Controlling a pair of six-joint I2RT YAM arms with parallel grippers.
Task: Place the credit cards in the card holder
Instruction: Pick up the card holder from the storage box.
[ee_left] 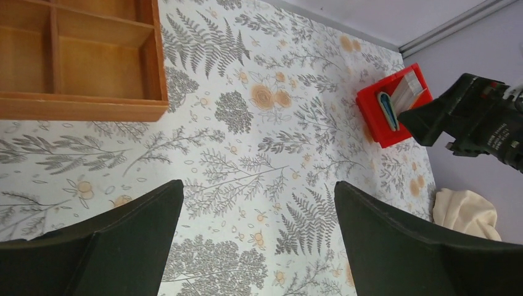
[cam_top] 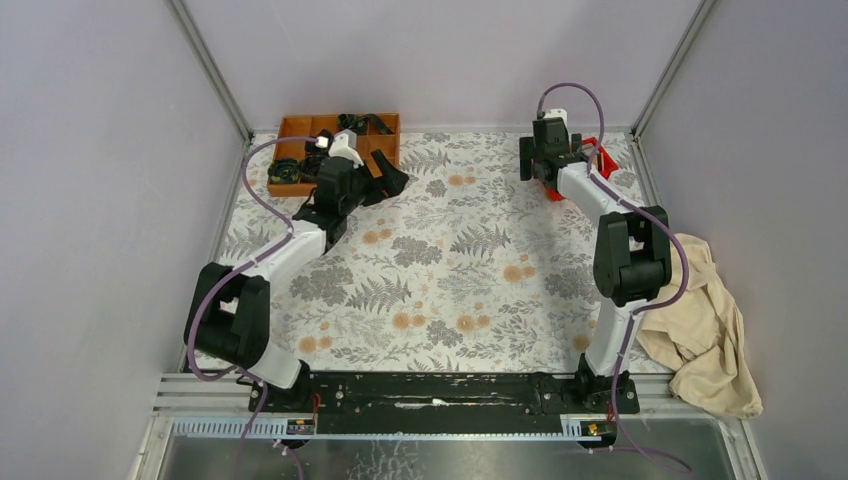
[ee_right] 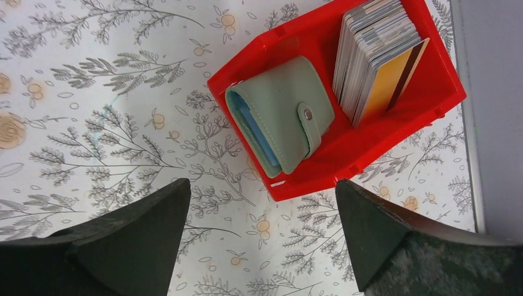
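The red bin [ee_right: 271, 43] sits at the far right of the table [cam_top: 450, 260]. The green holder [ee_right: 280, 114] lies inside it, folded shut, with a strap snapped over its front. A bit of blue shows at its open edge. The cards [ee_right: 373, 58] stand on their edges in a thick stack in the same bin, just beside the holder. The front card of the stack is yellow with a dark stripe.

The right gripper [ee_right: 259, 188] hangs over the bin. Its fingers are wide apart and hold nothing. They touch no card and not the holder.

The left gripper [ee_left: 259, 185] is at the far left, near the wooden tray [ee_left: 80, 108]. Its fingers are wide apart too, with only the flowery table under them.

A tan cloth [cam_top: 700, 320] lies bunched up at the right side, next to the right arm.
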